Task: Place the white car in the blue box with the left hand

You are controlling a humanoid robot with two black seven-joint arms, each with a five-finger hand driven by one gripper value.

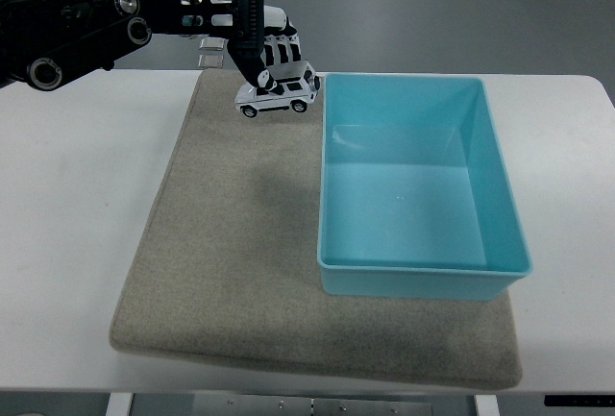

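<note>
Left arm cut off at frame edge. Left robot hand (261, 46) fingers curled tight on car (279, 95), held just left of box (420, 190), above mat (221, 253).

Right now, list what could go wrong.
The left hand holds the car from above, lifted and just left of the box. Moving right too low, the car could clip the box's near wall. It hangs tilted in the fingers and may slip onto the mat.

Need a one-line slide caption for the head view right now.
Left hand holds the white car lifted above the beige mat, just left of the empty blue box.
</note>
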